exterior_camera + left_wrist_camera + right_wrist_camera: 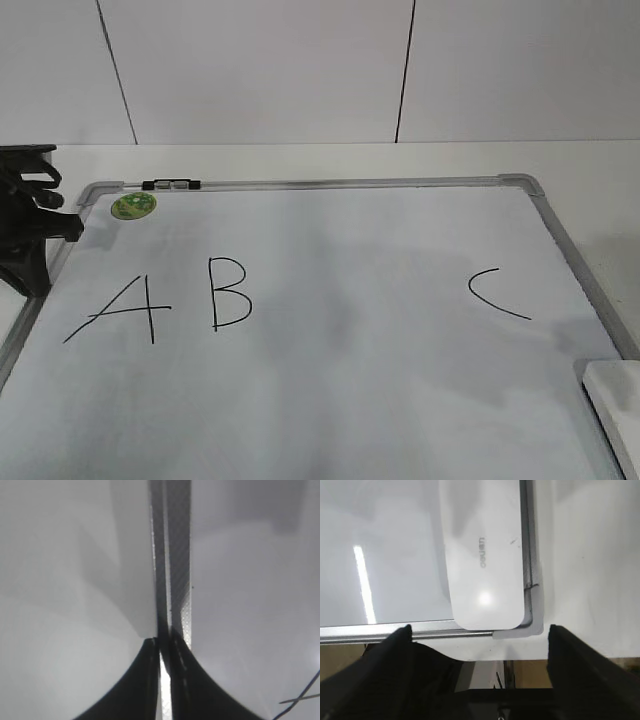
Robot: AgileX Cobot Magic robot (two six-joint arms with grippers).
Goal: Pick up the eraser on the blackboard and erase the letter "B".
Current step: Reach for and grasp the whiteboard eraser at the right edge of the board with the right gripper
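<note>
The blackboard (330, 350) is a white board in a silver frame, lying flat with black letters on it. The letter "B" (230, 292) stands left of centre, between an "A" (125, 310) and a "C" (495, 292). The eraser (612, 402) is a white rounded block in the board's near right corner; the right wrist view shows the eraser (484, 555) lying along the frame. My right gripper (481, 630) hangs open just short of the eraser's near end, nothing between its fingers. My left gripper (165, 647) is shut on the board's left frame strip (172, 555).
A round green sticker (133, 205) sits in the board's far left corner, beside a small black-and-clear clip (170, 185) on the top frame. A white table (590, 165) surrounds the board. Past the table's near edge, a brown floor (530, 672) shows.
</note>
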